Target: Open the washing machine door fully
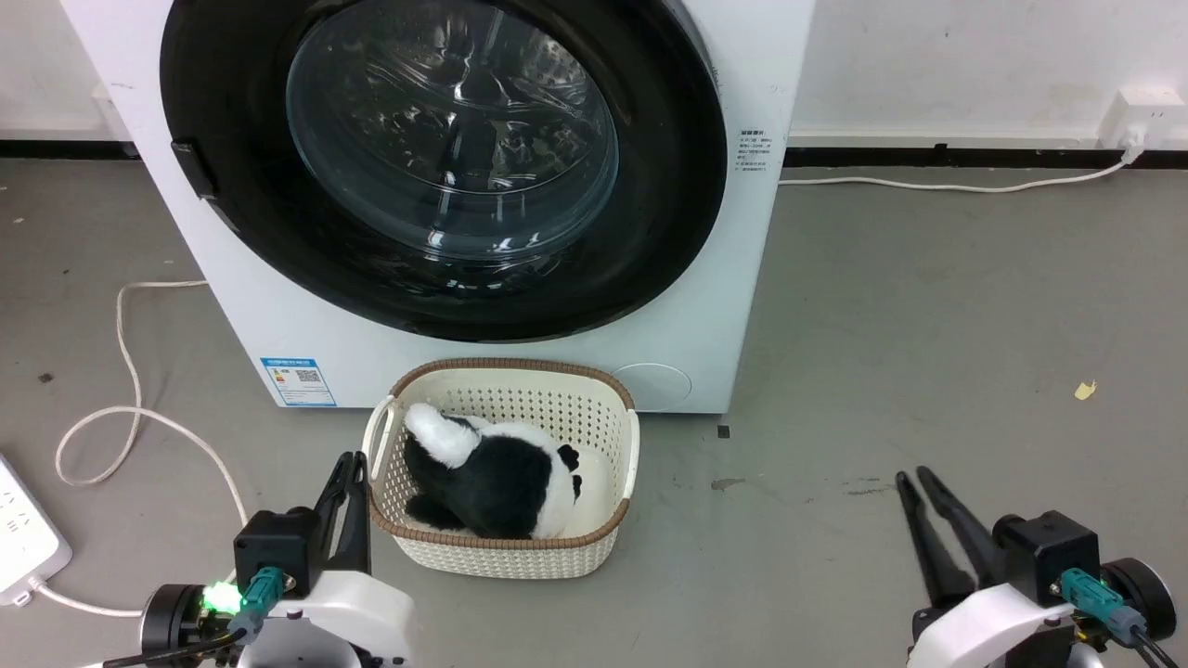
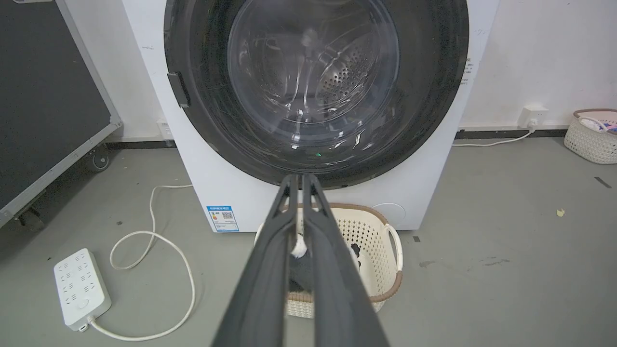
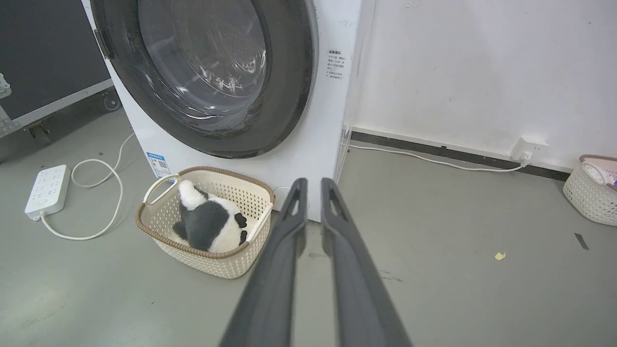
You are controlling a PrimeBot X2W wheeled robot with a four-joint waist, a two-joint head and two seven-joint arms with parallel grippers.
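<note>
The washing machine stands white and square ahead of me on the grey floor. Its door lies closed flat against the front, a glossy black rim around bulging clear glass. A small black handle sits on the rim's left side. My left gripper hangs low at the left, shut and holding nothing, its tips in line with the door's bottom rim. My right gripper hovers low at the right, slightly open and empty, well clear of the door.
A cream basket holding a black-and-white plush sits on the floor right below the door. A white power strip and looped cable lie to the left. A black wheeled panel stands far left, another basket far right.
</note>
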